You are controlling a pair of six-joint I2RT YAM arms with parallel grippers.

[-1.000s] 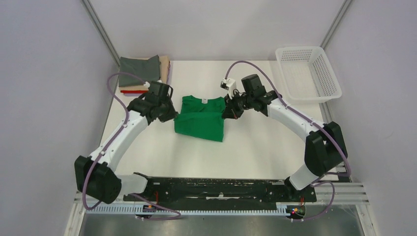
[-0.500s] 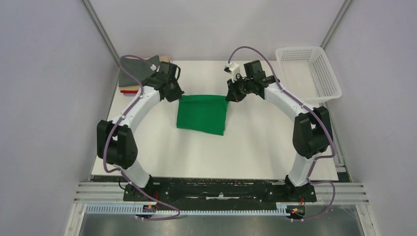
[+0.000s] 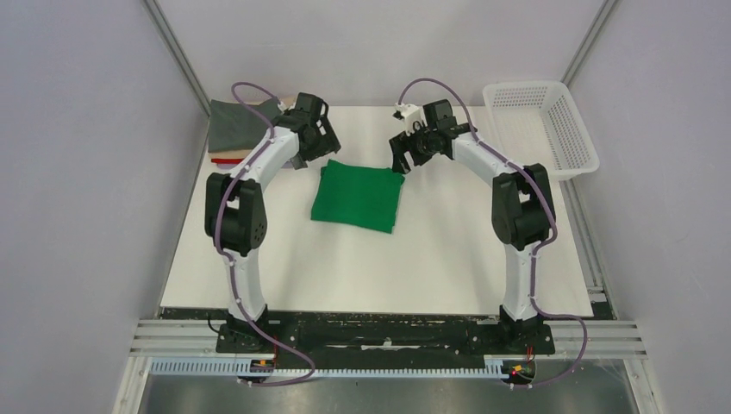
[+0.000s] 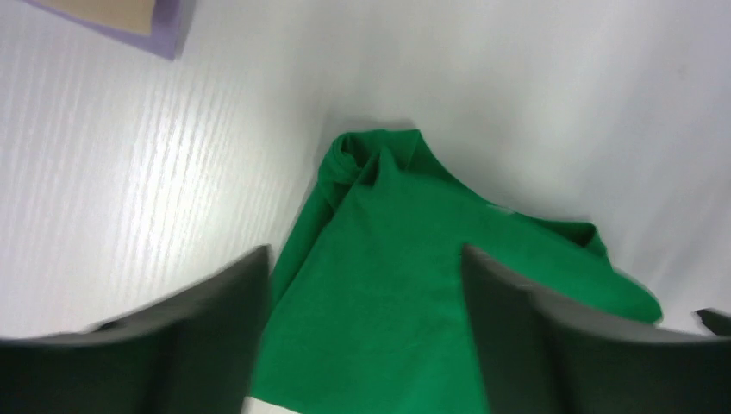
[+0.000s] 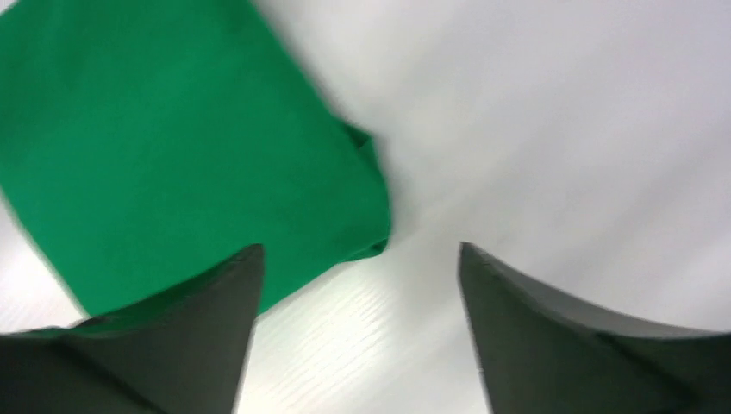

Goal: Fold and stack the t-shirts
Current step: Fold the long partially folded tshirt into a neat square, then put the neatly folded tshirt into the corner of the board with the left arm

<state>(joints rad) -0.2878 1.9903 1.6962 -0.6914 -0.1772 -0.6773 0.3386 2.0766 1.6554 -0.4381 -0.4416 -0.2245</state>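
The green t-shirt (image 3: 357, 197) is laid folded, flat and roughly square. The left gripper (image 4: 364, 254) and right gripper (image 5: 359, 250) are spread wide, empty.

Robotics lab, most likely a purpose-built test cell rather than a home or shop. Closed in on three sides by plain pale grey panels (image 3: 78, 172) set in slim metal posts (image 3: 177, 52). Left arm (image 3: 271, 155) and right arm (image 3: 478, 159), white and black, bolted to a slotted aluminium rail (image 3: 388, 352) at the near edge of a white bench (image 3: 448, 259). Purple cables (image 3: 250, 86) looped loose along each arm. White plastic mesh basket (image 3: 576, 129) at the far right corner. Bare metal sheet (image 3: 388, 392) below the rail, perhaps the frame's floor.
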